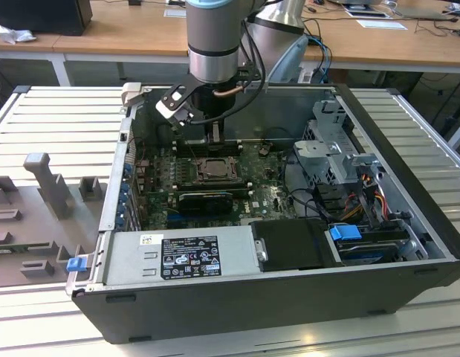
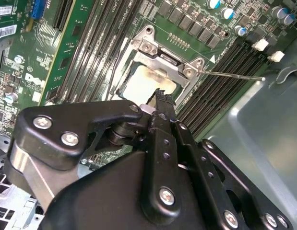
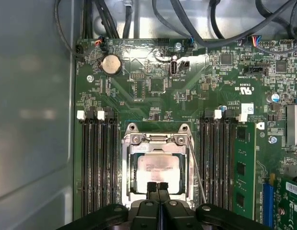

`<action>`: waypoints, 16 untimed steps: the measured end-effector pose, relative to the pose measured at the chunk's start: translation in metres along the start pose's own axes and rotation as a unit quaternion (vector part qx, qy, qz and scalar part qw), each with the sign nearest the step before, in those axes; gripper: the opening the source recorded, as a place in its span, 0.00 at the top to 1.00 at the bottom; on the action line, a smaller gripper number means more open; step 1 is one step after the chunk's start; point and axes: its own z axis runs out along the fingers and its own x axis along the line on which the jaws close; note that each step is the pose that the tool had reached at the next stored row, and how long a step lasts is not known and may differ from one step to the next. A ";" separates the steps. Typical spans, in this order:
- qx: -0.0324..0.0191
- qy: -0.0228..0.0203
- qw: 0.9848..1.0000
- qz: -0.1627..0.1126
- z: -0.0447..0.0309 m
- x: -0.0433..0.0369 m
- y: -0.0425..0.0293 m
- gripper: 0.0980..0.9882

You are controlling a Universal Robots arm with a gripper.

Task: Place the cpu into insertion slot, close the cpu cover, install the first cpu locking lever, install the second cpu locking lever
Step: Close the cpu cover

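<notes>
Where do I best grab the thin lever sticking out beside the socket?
Take the lever near its free end, which angles away from the cover toward the memory slots. Come from above and grip across the rod. It is a thin straight wire with room on both sides there, and its other end seems hinged at the cover's corner.

Even, cool room light; washed-out glare on the cpu (image 3: 157, 168); dim shadow inside the case (image 1: 215, 305)

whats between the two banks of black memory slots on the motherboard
In the first wrist view, the cpu sits between them, framed by the cpu cover, with the shut gripper at the cpu's edge.
</notes>
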 end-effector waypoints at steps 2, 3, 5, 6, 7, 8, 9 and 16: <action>0.000 0.001 1.000 0.000 -0.0008 0.0000 0.0000 0.99; 0.000 0.001 1.000 0.000 -0.0011 0.0000 0.0000 0.99; 0.000 0.002 1.000 0.000 -0.0015 0.0000 0.0001 0.99; 0.000 0.002 1.000 0.000 -0.0017 0.0000 0.0000 0.99; 0.000 0.002 1.000 0.000 -0.0018 0.0000 0.0000 0.99; 0.000 0.002 1.000 0.000 -0.0021 0.0000 0.0001 0.99; 0.000 0.002 1.000 0.000 -0.0025 0.0000 0.0001 0.99; 0.000 0.002 1.000 0.000 -0.0097 0.0003 0.0003 0.99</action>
